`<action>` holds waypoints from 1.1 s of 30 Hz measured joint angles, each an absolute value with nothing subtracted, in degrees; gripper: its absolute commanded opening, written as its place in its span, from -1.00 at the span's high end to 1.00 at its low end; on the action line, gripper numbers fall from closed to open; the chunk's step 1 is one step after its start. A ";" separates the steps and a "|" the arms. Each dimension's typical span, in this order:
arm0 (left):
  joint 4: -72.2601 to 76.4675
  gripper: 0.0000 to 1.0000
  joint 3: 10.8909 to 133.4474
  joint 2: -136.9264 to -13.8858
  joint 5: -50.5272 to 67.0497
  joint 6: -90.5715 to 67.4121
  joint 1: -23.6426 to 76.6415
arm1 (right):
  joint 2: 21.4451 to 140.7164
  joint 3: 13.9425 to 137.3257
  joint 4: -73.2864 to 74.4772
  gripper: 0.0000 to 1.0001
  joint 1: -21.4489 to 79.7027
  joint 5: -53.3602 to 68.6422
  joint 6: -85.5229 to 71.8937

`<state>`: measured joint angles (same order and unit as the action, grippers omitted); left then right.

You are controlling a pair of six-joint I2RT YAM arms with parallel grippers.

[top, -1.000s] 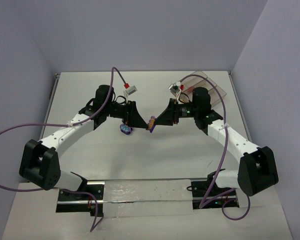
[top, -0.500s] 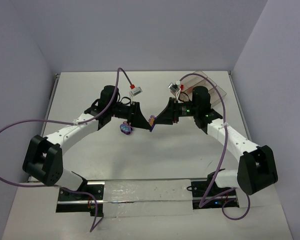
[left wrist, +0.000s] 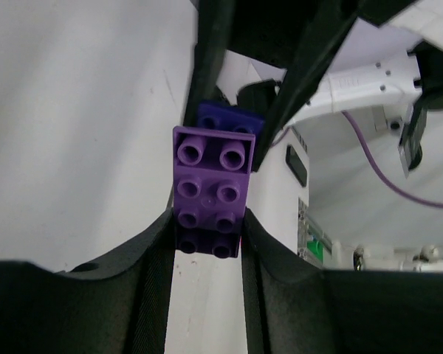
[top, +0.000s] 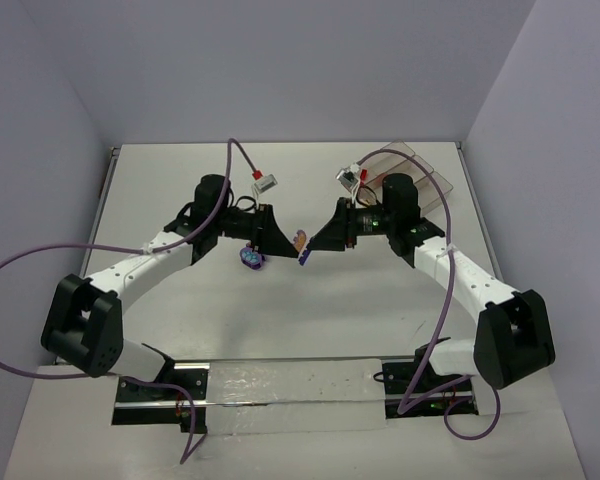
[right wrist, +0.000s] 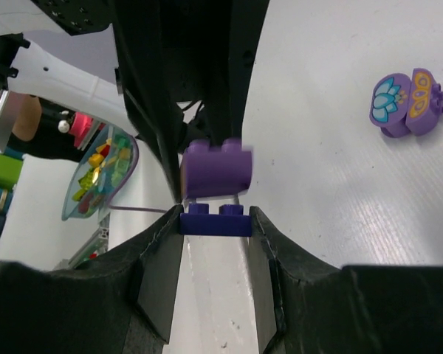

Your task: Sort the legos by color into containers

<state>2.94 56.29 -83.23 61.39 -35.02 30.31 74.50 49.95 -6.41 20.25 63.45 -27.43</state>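
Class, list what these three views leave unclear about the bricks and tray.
Top view: tray compartments and contents, hidden behind the right arm.
Left wrist view: dark purple brick, mostly behind the light purple brick.
Right wrist view: coloured bits near the left edge, blurred.

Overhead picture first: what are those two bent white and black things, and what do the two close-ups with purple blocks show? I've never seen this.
Those are a left robot arm and a right robot arm, bolted to a white table and seen from above. Each close-up comes from a camera on one wrist, looking along its two black fingers. The left gripper is shut on a light purple studded plastic brick. The right gripper pinches a dark purple flat plate that is just apart from the brick. On the table lie purple pieces printed with a flower and a butterfly. A clear smoky plastic tray sits far right.
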 measured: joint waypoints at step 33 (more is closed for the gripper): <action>-8.39 0.99 55.65 -74.05 35.21 -37.46 25.22 | 83.78 66.27 16.72 1.00 -1.06 -6.67 -32.32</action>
